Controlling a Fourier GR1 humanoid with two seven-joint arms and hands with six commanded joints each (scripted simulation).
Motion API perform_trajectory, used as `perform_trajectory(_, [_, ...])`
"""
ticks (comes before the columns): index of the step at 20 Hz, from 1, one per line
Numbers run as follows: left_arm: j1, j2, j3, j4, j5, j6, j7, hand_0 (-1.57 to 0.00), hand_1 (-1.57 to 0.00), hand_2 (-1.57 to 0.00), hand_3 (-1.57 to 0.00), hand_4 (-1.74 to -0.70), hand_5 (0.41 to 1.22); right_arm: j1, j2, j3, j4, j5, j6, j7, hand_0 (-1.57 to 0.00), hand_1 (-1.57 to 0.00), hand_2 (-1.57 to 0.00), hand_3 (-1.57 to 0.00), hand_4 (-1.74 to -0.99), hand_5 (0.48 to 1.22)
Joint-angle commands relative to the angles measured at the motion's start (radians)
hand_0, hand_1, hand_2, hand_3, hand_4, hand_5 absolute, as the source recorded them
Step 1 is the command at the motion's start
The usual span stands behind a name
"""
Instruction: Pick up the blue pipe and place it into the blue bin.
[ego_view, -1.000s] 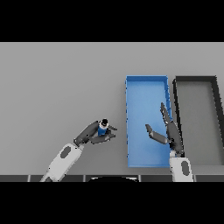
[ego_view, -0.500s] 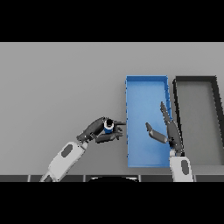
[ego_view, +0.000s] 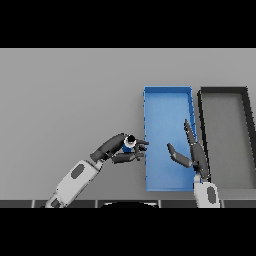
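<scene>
Left hand (ego_view: 116, 150) carried blue pipe (ego_view: 128, 144) rightward, touching blue bin (ego_view: 167, 95) edge.

Looked the whole view over from my end and honestly there's nothing to read anywhere, no text, labels, brand marks, numbers or signs. The blue pipe (ego_view: 128, 143) is plain, the blue bin (ego_view: 167, 100) at about 3 o'clock from it has bare walls, the dark bin (ego_view: 223, 91) further out at 2 o'clock is blank too, and the grey bench (ego_view: 70, 100) has no markings on it. The white arm covers carry no lettering that I can make out either.
</scene>
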Motion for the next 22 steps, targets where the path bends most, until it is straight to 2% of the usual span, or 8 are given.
perform_trajectory(1, [0.002,0.002,-0.002,0.003,-0.005,0.000,-0.003,-1.57,-1.57,-1.57,-1.44,-1.73,1.219,0.008,0.007,0.002,-0.007,0.000,-0.005,0.005,0.00,0.00,0.00,0.00,-1.178,0.629])
perform_trajectory(5, [0.010,0.007,-0.004,-0.008,-0.015,0.005,-0.004,-1.57,-1.57,-1.57,-1.44,-1.73,1.220,0.031,0.027,0.011,-0.025,0.000,-0.015,0.018,0.00,0.00,0.00,0.00,-1.207,0.619])
perform_trajectory(7, [0.008,0.010,-0.003,-0.007,-0.015,0.002,-0.005,-1.57,-1.57,-1.57,-1.44,-1.73,1.220,0.018,0.027,0.008,-0.038,-0.019,-0.006,0.013,0.00,0.00,0.00,0.00,-1.191,0.619])
perform_trajectory(8, [0.004,0.011,0.002,-0.010,-0.008,-0.001,-0.009,-1.57,-1.57,-1.57,-1.44,-1.73,1.221,0.016,0.012,-0.001,-0.064,-0.060,0.024,-0.001,0.00,0.00,0.00,0.00,-1.195,0.610])
perform_trajectory(10, [-0.003,0.007,0.002,0.002,-0.008,-0.002,0.000,-1.57,-1.57,-1.57,-1.44,-1.73,1.221,0.007,-0.018,-0.005,-0.116,-0.178,0.116,0.038,0.00,0.00,0.00,0.00,-1.199,0.593])
perform_trajectory(13, [-0.001,0.014,0.001,0.003,-0.015,-0.008,-0.011,-1.57,-1.57,-1.57,-1.44,-1.73,1.221,-0.048,-0.107,-0.008,-0.208,-0.309,0.214,0.137,0.00,0.00,0.00,0.00,-1.232,0.550])
perform_trajectory(17, [0.002,0.015,0.004,0.002,-0.011,-0.006,-0.002,-1.57,-1.57,-1.57,-1.44,-1.73,1.221,-0.142,-0.188,0.058,-0.302,-0.370,0.302,0.250,0.00,0.00,0.00,0.00,-1.286,0.520])
perform_trajectory(22, [-0.003,0.011,-0.003,0.005,-0.026,-0.005,-0.005,-1.57,-1.57,-1.57,-1.44,-1.73,1.221,-0.296,-0.211,0.137,-0.348,-0.439,0.341,0.383,0.00,0.00,0.00,0.00,-1.295,0.522])
